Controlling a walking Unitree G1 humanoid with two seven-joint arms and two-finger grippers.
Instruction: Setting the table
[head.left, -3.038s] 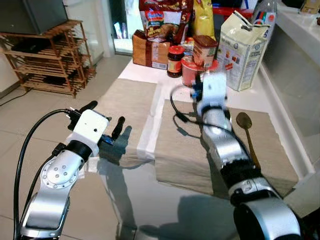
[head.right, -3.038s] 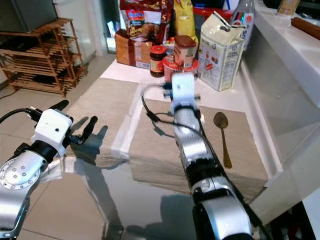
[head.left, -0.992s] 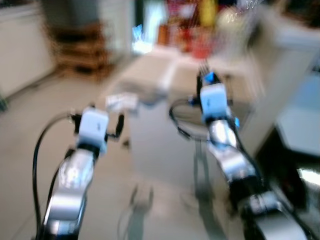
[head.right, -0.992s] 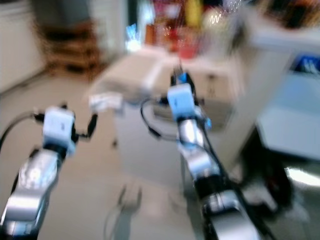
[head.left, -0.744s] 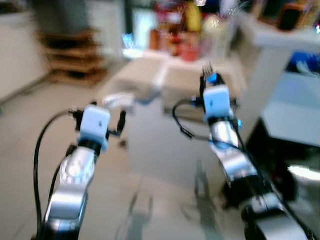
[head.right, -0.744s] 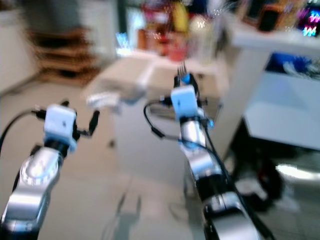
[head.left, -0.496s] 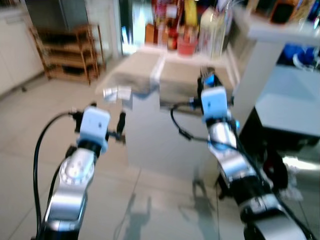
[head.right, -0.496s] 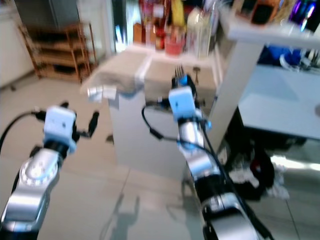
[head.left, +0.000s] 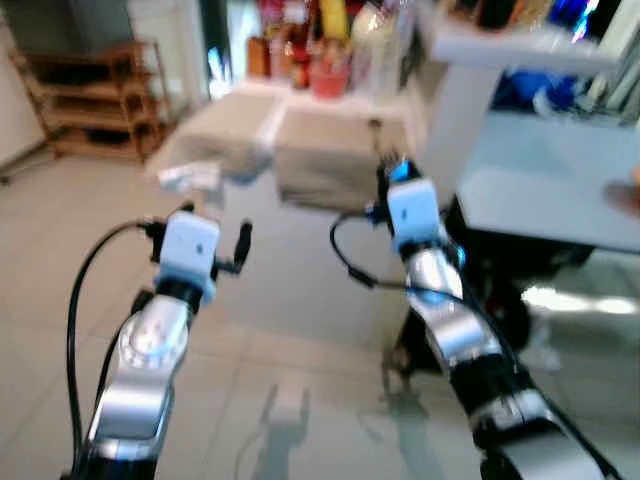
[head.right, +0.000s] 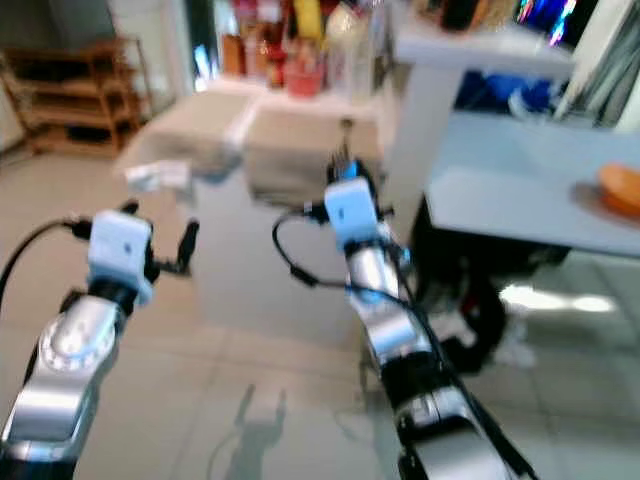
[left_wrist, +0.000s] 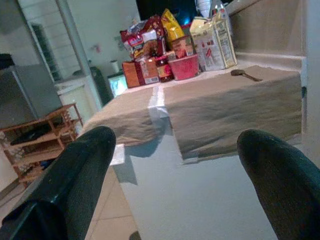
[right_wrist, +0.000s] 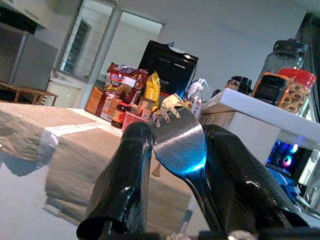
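my right gripper (right_wrist: 172, 150) is clamped on a fork (right_wrist: 179, 136), its two black fingers (right_wrist: 125, 175) pressed against the neck on either side, tines pointing up and away toward the table (head.left: 330, 170). i hold it raised in front of me, short of the table's near edge. my left gripper (left_wrist: 170, 165) is spread wide with nothing between its fingers, also in the air short of the table. two beige placemats (left_wrist: 225, 100) lie side by side on the table; a spoon (left_wrist: 243, 74) rests on the right-hand one. at the far end stand snack bags (left_wrist: 145, 42), a cream carton (left_wrist: 215, 37), a dark jar (left_wrist: 161, 67) and a red tub (left_wrist: 185, 67). their labels are too small and blurred for me to read, and i cannot tell what is in the jar or tub.
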